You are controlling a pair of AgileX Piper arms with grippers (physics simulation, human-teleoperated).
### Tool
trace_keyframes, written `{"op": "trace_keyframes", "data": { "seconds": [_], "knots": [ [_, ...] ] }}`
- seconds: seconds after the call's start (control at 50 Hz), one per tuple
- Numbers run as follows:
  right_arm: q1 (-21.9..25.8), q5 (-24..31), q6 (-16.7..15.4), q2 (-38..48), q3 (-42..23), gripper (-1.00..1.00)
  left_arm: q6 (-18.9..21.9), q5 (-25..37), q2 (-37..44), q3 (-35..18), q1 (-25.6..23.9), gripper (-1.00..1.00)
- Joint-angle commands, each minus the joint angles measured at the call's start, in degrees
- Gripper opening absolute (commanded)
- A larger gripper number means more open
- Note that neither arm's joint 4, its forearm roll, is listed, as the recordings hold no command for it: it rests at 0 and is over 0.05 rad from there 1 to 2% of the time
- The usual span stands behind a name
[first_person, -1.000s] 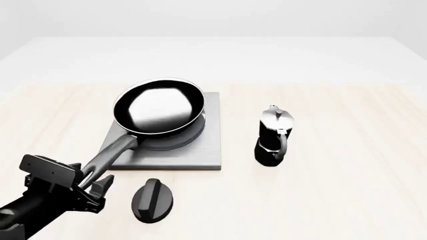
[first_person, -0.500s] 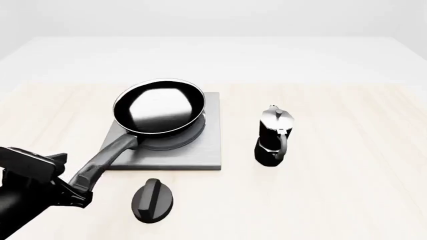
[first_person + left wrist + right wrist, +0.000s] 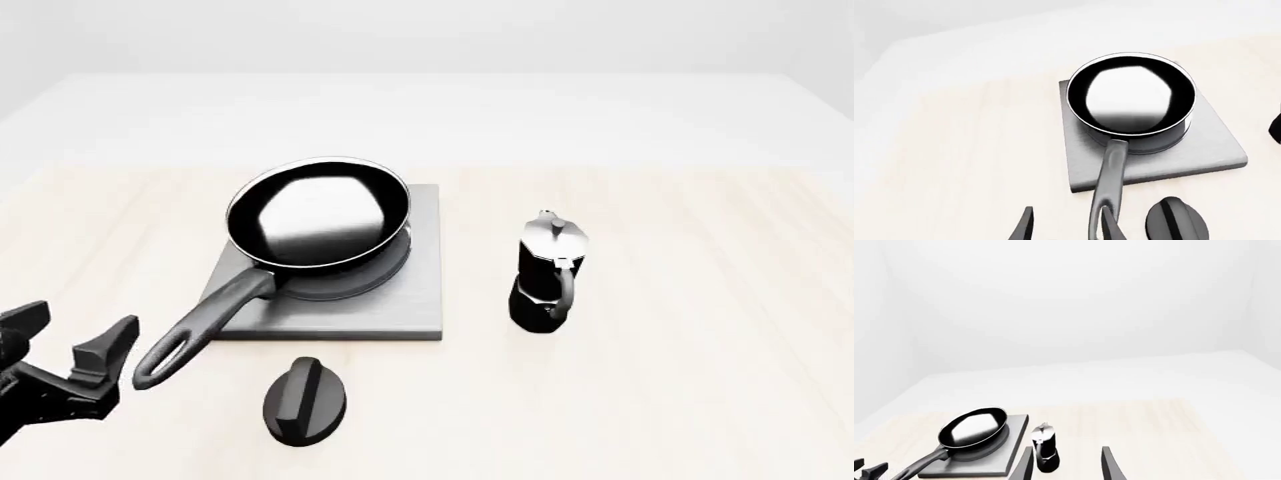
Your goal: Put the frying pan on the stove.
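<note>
Backed off the frying pan [image 3: 318, 213] handle, left claw [image 3: 70, 345] spread, empty.

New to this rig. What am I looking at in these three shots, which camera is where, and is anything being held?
It is a simulator render of two small robot arms at a table.

The front view comes from a fixed camera above and behind the arms. The other two views come from cameras mounted just behind each gripper, looking along its fingers.

On the table: a frying pan sitting on the stove, a flat grey plate with a ring burner. The pan's handle sticks out past the stove's edge. A black oval knob lies in front of the stove, and a moka pot stands to its right.

The left gripper is open beside the handle's end, holding nothing. The right gripper is also open and empty, high above the table.
</note>
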Motion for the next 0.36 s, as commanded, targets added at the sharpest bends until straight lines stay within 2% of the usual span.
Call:
{"op": "trace_keyframes", "data": {
  "seconds": [0.02, 0.06, 0.08, 0.2, 0.24, 0.3, 0.34, 0.36],
  "knots": [
    [0.0, 0.0, -0.5, 0.0, 1.4, 1.0, -0.9, 7.0, -10.3, -1.0, 4.7, 1.0],
    [0.1, 0.0, -0.6, 0.0, 1.3, 1.0, -0.7, 7.9, -12.0, -1.5, 6.2, 1.0],
    [0.1, 0.0, -0.7, 0.0, 1.3, 1.0, -2.2, 9.1, -13.0, -2.0, 6.7, 1.0],
    [0.3, 0.0, -1.1, 0.0, 0.9, 1.0, -0.2, 12.0, -18.0, -2.1, 9.3, 1.0],
    [0.1, 0.0, -1.3, 0.0, 0.8, 1.0, -2.5, 11.4, -18.1, -2.7, 12.0, 1.0],
    [-0.6, 0.0, -1.9, 0.0, 0.7, 1.0, -1.0, 12.1, -19.6, -3.0, 14.4, 1.0],
    [-0.6, 0.0, -2.1, 0.0, 0.5, 1.0, -3.0, 15.5, -23.3, -4.0, 13.8, 1.0],
    [-0.6, 0.0, -2.3, 0.0, 0.5, 1.0, -2.4, 17.1, -25.3, -4.2, 13.9, 1.0]
  ]
}}
